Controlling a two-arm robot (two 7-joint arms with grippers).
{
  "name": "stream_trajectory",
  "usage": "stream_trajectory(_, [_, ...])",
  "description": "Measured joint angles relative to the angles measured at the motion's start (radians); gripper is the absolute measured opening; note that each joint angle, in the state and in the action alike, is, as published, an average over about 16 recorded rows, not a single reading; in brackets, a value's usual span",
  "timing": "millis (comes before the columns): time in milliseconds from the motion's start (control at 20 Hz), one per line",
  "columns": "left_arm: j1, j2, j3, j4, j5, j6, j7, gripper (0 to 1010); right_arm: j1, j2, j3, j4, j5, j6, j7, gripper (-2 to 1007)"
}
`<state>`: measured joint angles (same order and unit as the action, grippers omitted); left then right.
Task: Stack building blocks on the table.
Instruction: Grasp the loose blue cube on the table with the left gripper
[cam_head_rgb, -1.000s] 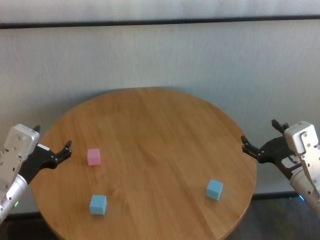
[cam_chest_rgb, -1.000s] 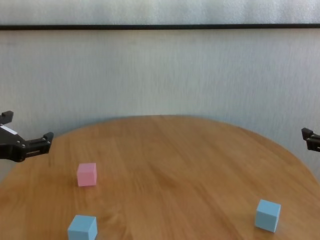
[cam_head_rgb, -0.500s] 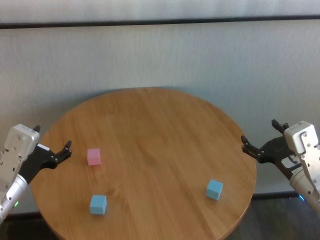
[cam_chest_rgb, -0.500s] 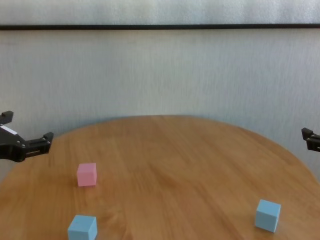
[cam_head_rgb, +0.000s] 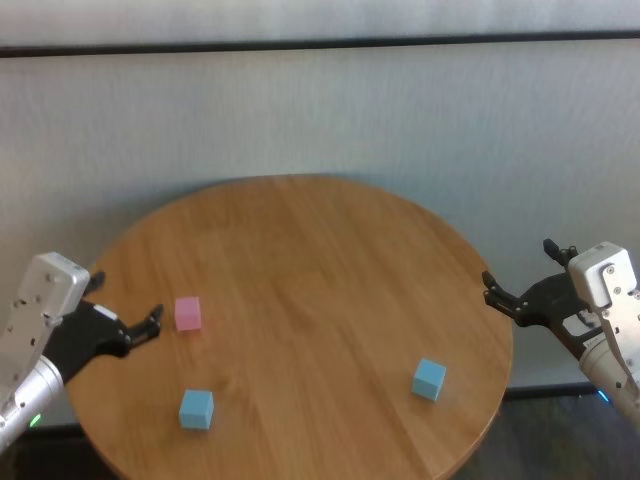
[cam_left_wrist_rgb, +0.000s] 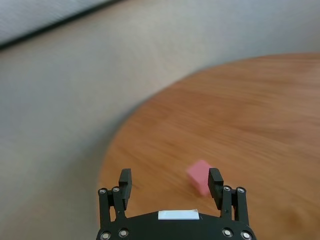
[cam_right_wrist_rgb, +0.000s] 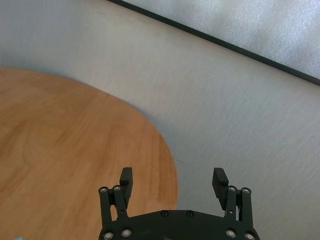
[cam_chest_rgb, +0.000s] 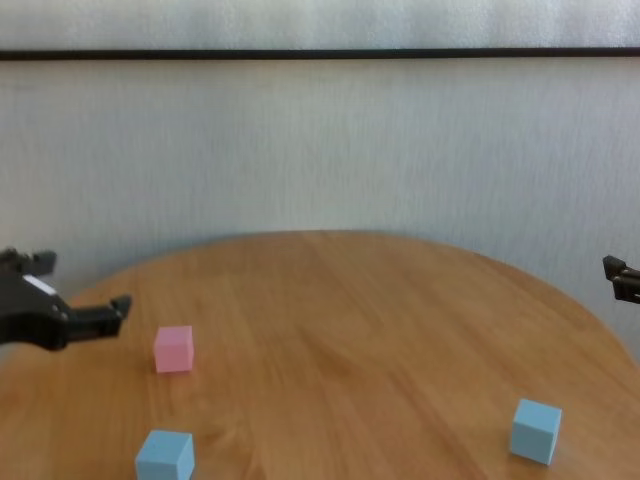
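A pink cube (cam_head_rgb: 187, 313) lies on the left of the round wooden table (cam_head_rgb: 300, 250). One light blue cube (cam_head_rgb: 196, 408) lies near the front left edge, the other (cam_head_rgb: 429, 379) at the front right. All three lie apart, none stacked. My left gripper (cam_head_rgb: 128, 300) is open and empty, just left of the pink cube and above the table's left edge. The left wrist view shows the pink cube (cam_left_wrist_rgb: 200, 176) ahead, by one finger (cam_left_wrist_rgb: 215, 180). My right gripper (cam_head_rgb: 518, 268) is open and empty, off the table's right edge.
A pale wall (cam_head_rgb: 320, 110) with a dark horizontal strip stands behind the table. The bare table top (cam_chest_rgb: 350, 330) stretches between the cubes. The right wrist view shows the table's edge (cam_right_wrist_rgb: 165, 150) and the wall beyond.
My left gripper has moved in over the table's left edge, closer to the pink cube. The cubes and the right arm have not moved.
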<state>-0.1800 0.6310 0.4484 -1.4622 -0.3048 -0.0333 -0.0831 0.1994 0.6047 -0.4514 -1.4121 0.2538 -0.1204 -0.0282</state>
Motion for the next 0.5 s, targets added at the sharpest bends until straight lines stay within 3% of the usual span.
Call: stream_trajectory(500, [0.049,0.040,-0.021,-0.100,-0.109,0.219,-0.132,999,0.000,0.000,0.000,0.000,0.000,0.000,0.000,1005])
